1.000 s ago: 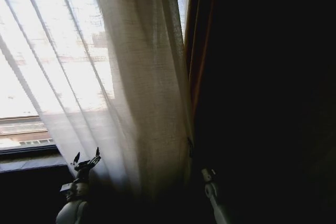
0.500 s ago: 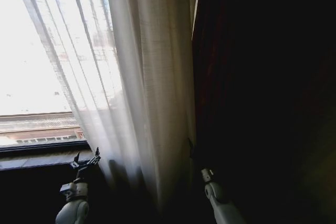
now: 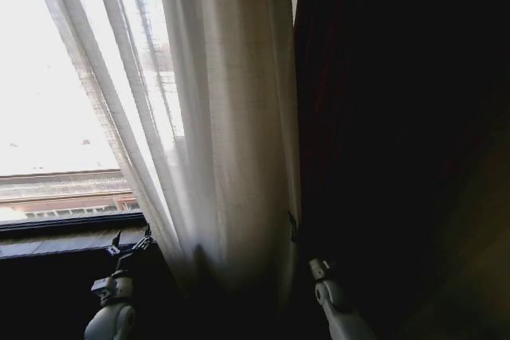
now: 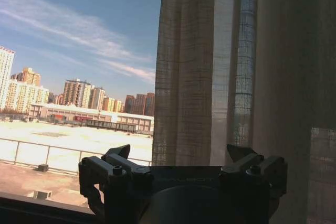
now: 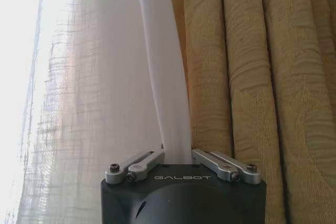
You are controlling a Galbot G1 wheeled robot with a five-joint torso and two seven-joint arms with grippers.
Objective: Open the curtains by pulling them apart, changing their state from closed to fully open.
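Evidently light, soft and pliable, the sheer curtain [image 3: 231,117] bunches easily: the right gripper [image 5: 177,156] clamps one gathered fold, while the left gripper [image 4: 181,169] hangs wide, empty.

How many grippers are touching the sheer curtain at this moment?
1. The right gripper is shut on a fold of the sheer curtain, next to the heavy drape. The left gripper is open, clear of the fabric, by the window sill.

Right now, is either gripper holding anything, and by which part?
The right gripper pinches a fold of the sheer curtain near its edge. The left gripper holds nothing.
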